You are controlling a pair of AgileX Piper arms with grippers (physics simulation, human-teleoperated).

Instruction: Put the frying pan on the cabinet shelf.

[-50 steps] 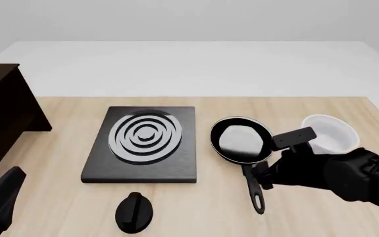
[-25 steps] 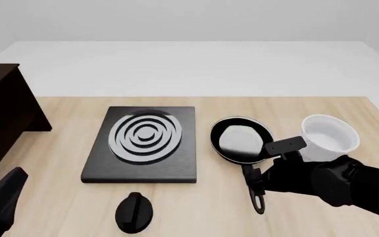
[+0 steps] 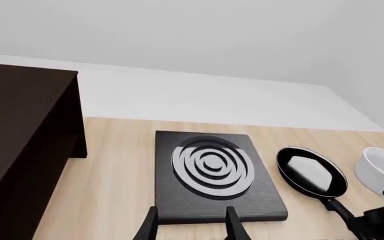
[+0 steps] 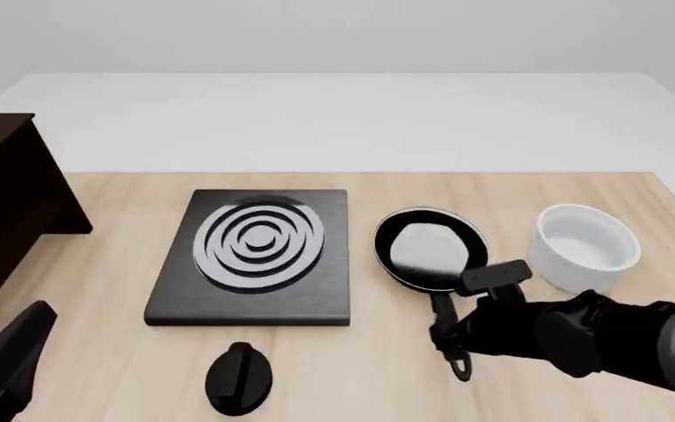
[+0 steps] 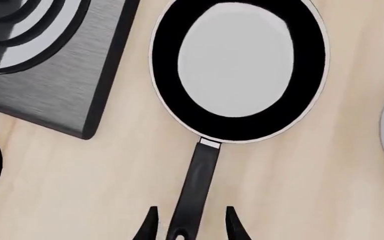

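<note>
A small black frying pan (image 4: 429, 248) with a pale-grey inside is seen lying flat on a light wooden counter (image 4: 103, 352), between a black square stove plate (image 4: 256, 257) with silver rings and a white bowl (image 4: 585, 246). Its long handle is straddled near the looped end by the right gripper (image 5: 189, 224), whose fingers (image 5: 146, 226) are held apart, one on each side; contact cannot be made out. The left gripper (image 3: 190, 226), fingers also spread, is held up at the near left, well short of the stove plate. A very dark cabinet (image 4: 3, 211) is set at the counter's far left, well apart from the pan.
</note>
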